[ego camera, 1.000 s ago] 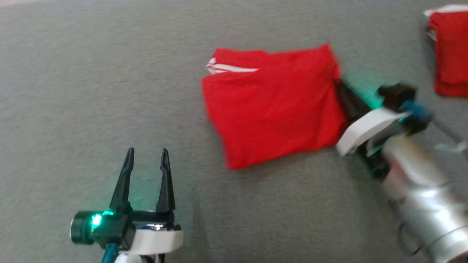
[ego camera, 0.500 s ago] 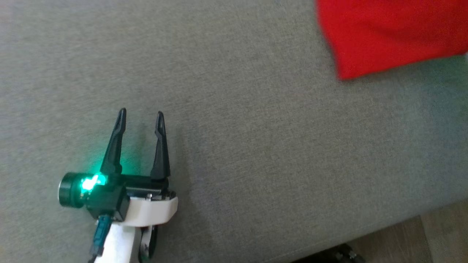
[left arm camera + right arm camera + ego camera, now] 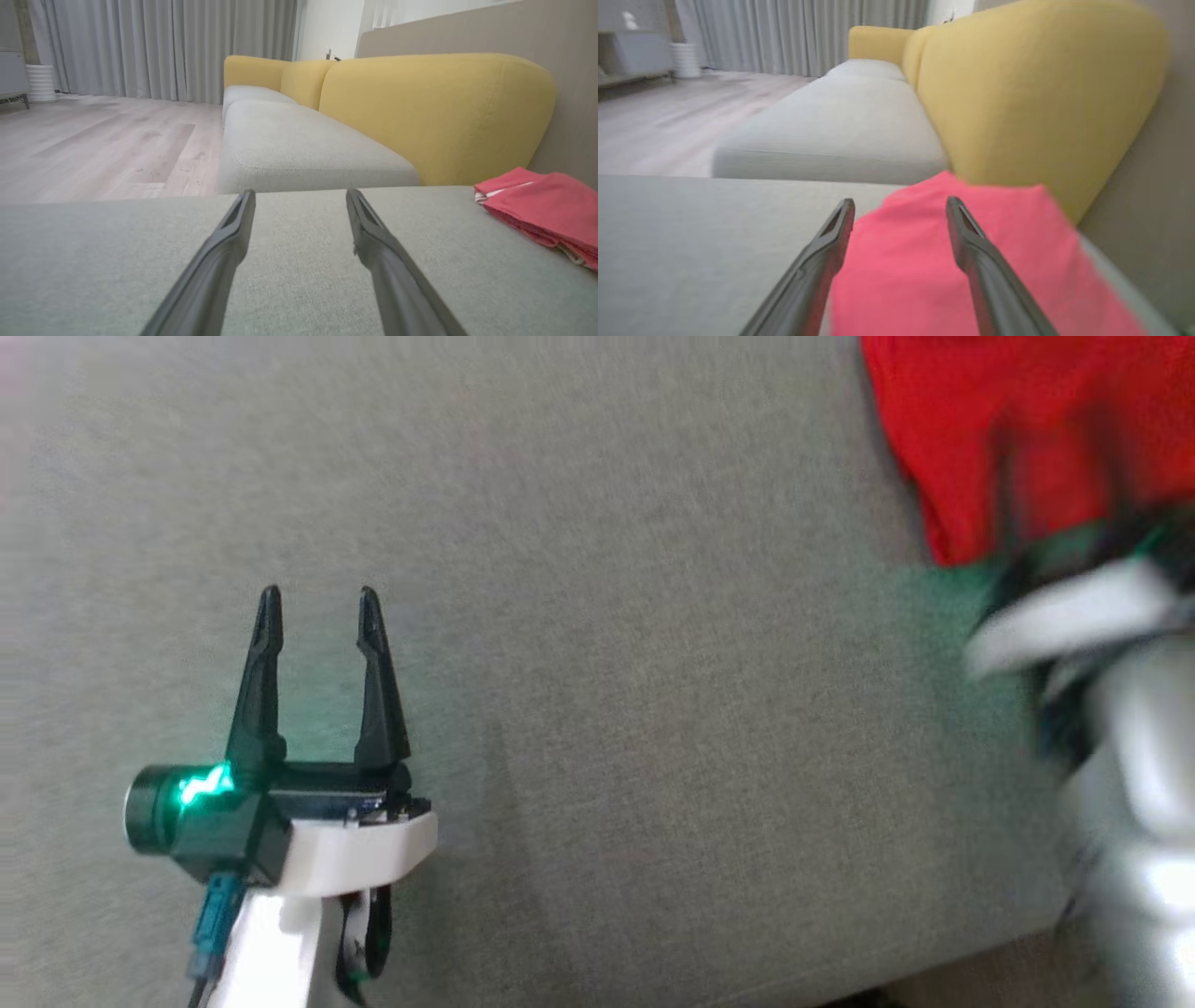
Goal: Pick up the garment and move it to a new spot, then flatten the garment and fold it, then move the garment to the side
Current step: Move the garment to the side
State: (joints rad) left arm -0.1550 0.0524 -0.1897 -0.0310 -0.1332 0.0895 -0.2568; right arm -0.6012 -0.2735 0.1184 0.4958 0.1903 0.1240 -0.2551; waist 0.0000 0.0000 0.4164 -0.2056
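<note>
Back over the folded garment (image 3: 906,280) swings my right gripper (image 3: 900,202), spread and empty like my left gripper (image 3: 318,593); next, probably draw back, leave it where it lies.

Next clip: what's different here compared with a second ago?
The right gripper, a second ago pinched at the edge of the folded red garment, now has its fingers apart over it, so it seems to have let go; its arm is blurred, moving. The head camera swung, which partly explains the garment's shift in view; the right gripper also moved it aside. The left gripper stayed open above the grey cushion, holding nothing.
</note>
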